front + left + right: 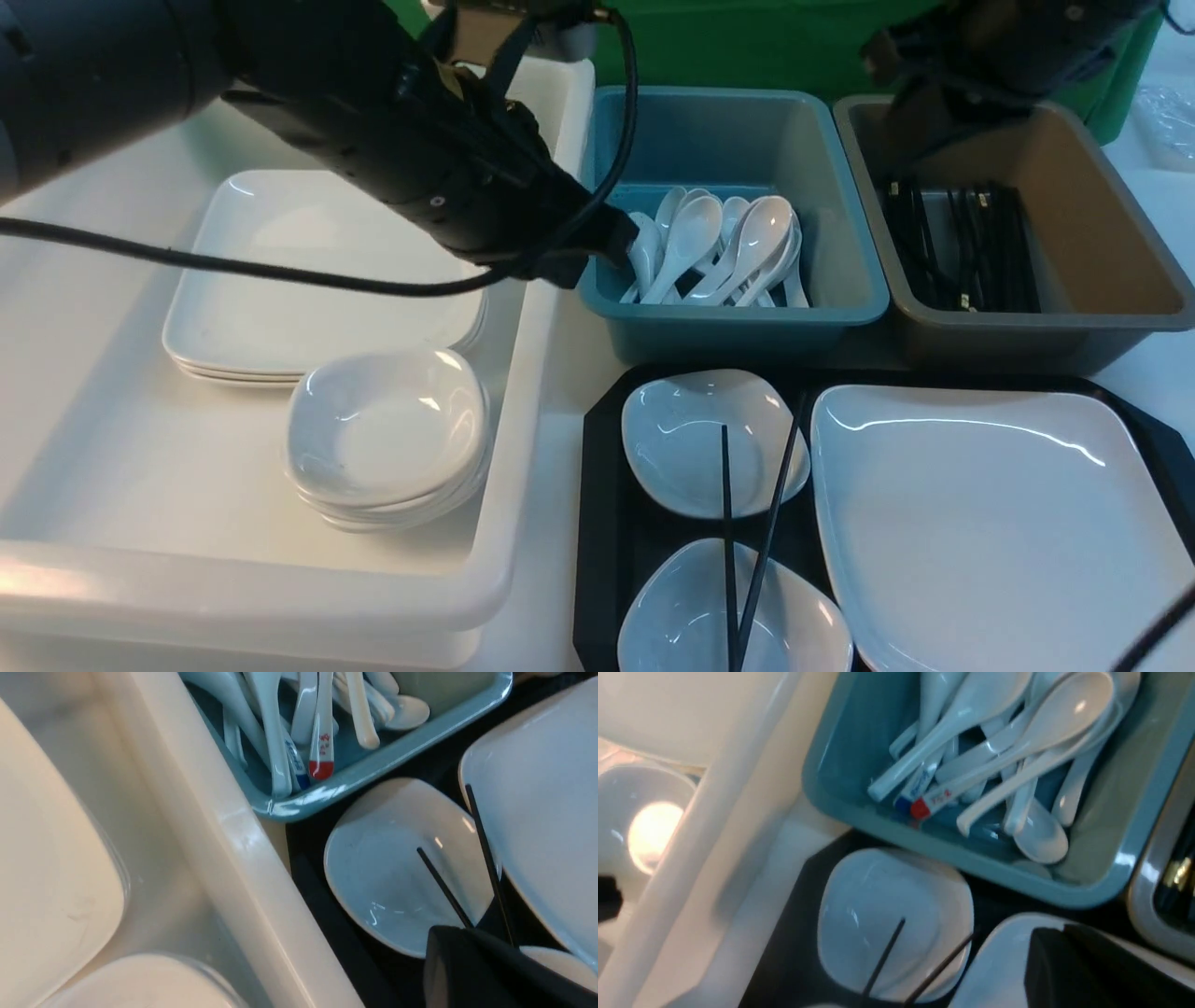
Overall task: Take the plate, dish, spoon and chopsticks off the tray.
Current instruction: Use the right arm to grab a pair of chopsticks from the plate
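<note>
Left gripper point(611, 245): your jaws here are closed with nothing between them. It hangs at the left wall of the blue bin point(738, 322).
Right gripper point(920, 117): you see only a dark mass over the brown bin point(1046, 327), but its jaws are together.
Surface: a white table point(551, 523) carries everything. A white tub point(523, 448) lies left of the left gripper, holding stacked plates point(308, 280) and stacked dishes point(387, 434).
Room: a green panel point(747, 37) stands beyond both grippers.
Tray point(607, 523): black, on the robot's side of both grippers, right against the two bins.
Plate point(990, 523): flat on the tray's right part, on the robot's side of your right gripper.
Dishes: the far dish point(681, 448) and the near dish point(681, 625) fill the tray's left part, to the right of your left gripper and closer to the robot.
Chopsticks point(727, 504): they lie across both dishes with the long axis running from the robot toward the bins. The far tips splay apart and the near ends meet over the near dish.
Spoon point(321, 728): in the blue bin among other spoons point(709, 243), just right of your left gripper. Its long axis runs front to back, with the red-labelled handle end toward the robot and the bowl away.
</note>
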`<state>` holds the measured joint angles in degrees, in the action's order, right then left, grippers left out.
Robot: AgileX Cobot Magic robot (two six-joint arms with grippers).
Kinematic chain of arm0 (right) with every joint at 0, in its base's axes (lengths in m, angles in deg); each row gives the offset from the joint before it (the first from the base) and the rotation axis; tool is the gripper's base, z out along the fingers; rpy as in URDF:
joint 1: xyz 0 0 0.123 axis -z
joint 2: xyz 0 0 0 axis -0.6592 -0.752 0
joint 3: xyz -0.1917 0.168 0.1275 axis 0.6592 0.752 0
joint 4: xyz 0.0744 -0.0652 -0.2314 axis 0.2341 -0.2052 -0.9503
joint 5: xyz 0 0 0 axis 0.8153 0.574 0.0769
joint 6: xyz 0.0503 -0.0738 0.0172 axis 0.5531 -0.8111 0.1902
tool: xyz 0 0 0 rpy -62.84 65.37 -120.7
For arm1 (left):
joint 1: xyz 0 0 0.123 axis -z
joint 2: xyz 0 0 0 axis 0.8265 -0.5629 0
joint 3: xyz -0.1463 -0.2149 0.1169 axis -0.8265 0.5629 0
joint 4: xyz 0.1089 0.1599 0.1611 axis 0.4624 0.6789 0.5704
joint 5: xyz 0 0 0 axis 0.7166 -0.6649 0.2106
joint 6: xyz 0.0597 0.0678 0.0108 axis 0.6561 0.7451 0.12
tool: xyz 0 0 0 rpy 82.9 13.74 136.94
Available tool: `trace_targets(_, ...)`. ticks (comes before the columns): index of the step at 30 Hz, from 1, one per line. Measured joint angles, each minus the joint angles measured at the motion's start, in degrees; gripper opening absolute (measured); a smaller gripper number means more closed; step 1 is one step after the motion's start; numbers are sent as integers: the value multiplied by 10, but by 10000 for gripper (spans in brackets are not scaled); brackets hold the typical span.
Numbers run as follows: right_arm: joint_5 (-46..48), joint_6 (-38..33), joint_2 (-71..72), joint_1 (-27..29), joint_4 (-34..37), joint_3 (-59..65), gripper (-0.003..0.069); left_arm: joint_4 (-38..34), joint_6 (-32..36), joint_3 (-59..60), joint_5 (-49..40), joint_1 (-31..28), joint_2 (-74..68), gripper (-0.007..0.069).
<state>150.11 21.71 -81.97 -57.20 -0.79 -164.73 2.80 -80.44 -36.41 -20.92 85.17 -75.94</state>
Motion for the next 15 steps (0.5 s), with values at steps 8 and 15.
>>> trace_targets(8,-45,50,147,-35,1,276,235,23,12,0,-41,62,0,1)
trace_targets(15,-219,103,154,-169,17,488,384,77,-25,0,-56,75,0,1)
